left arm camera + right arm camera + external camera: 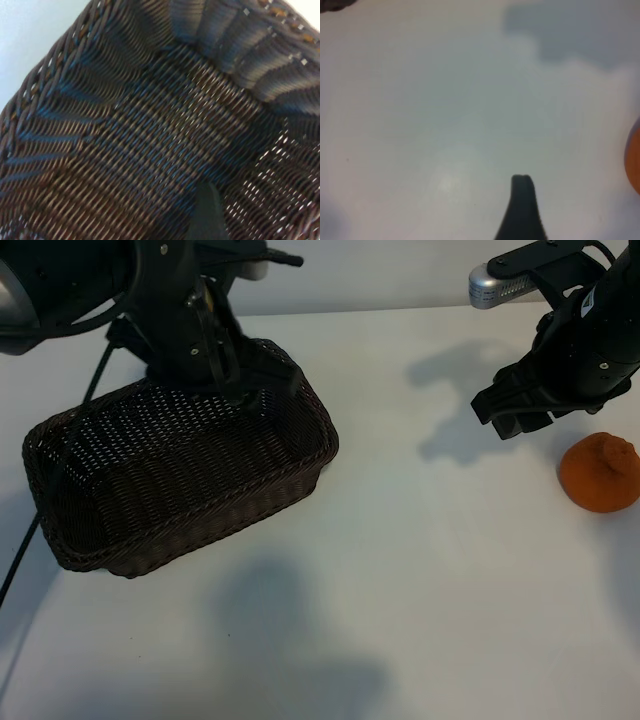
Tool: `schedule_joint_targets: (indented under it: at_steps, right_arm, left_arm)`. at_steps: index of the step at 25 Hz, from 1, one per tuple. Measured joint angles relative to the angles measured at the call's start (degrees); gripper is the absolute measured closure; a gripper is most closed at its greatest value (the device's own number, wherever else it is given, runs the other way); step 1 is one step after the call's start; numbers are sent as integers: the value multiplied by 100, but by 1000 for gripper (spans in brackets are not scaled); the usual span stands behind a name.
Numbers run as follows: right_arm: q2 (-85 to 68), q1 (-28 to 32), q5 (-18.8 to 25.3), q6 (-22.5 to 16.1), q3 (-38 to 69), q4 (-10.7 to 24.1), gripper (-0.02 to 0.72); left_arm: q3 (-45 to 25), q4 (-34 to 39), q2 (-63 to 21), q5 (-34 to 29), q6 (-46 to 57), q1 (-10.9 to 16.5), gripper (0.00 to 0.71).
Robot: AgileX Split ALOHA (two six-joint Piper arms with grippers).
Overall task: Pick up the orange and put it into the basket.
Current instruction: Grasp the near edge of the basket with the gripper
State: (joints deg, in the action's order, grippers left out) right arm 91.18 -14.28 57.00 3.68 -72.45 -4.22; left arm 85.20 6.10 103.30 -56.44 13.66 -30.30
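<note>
The orange (598, 472) lies on the white table at the right, and its edge shows in the right wrist view (635, 160). My right gripper (512, 418) hovers above the table just left of and behind the orange, apart from it. It is open with nothing in it; one dark finger (522, 205) shows over bare table. The dark brown wicker basket (300, 475) sits at the left. My left gripper (255, 390) hangs open and empty over the basket's far right corner. One finger (207, 215) shows above the woven floor (150, 140). Nothing lies in the basket.
The white table (420, 570) stretches between basket and orange. A black cable (20, 560) runs down past the basket's left end. The arms cast shadows on the table behind the right gripper and in front of the basket.
</note>
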Motion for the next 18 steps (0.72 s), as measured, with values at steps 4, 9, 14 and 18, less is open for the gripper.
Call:
schedule_joint_targets:
  at_steps: [4,9,14,18]
  right_arm:
    - [0,0,0,0,0,0,168]
    - [0,0,34,0,0,0,168]
    - [0,0,98,0,0,2,168]
    - [0,0,137,0,0,13,168]
  left_arm:
    - [-5,554,-69,-517,503,14,166]
    - [-306,640,-507,-671,793,254,166]
    - [-1085,652,-1128,-614,934,775,166]
    - [-1894,656,-1809,-288,1209,1216,166]
